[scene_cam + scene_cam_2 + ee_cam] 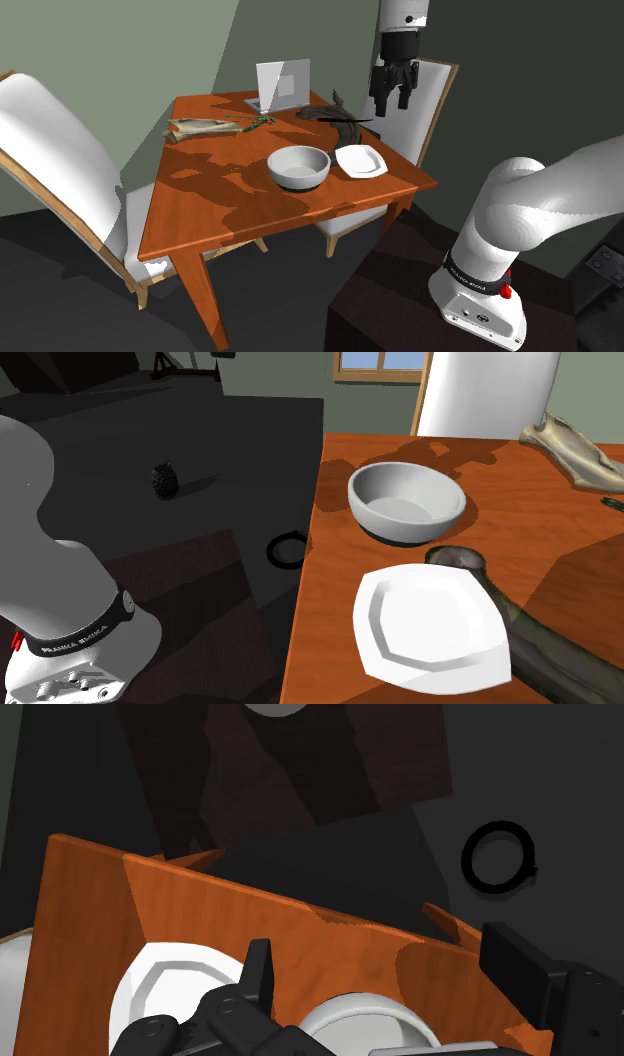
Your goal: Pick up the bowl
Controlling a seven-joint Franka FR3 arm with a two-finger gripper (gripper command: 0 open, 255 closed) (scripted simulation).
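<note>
Midway along the wooden table in the shoulder view, you find the grey-white bowl (299,167) upright near the front edge. It sits just beside the white plate (361,160) without touching it, so its rim is free to grasp. Farther right, your gripper (392,104) hangs high above them, fingers apart and empty, apparently poised to descend.

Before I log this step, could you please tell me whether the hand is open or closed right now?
Hand: open, fingers apart, holding nothing.
</note>
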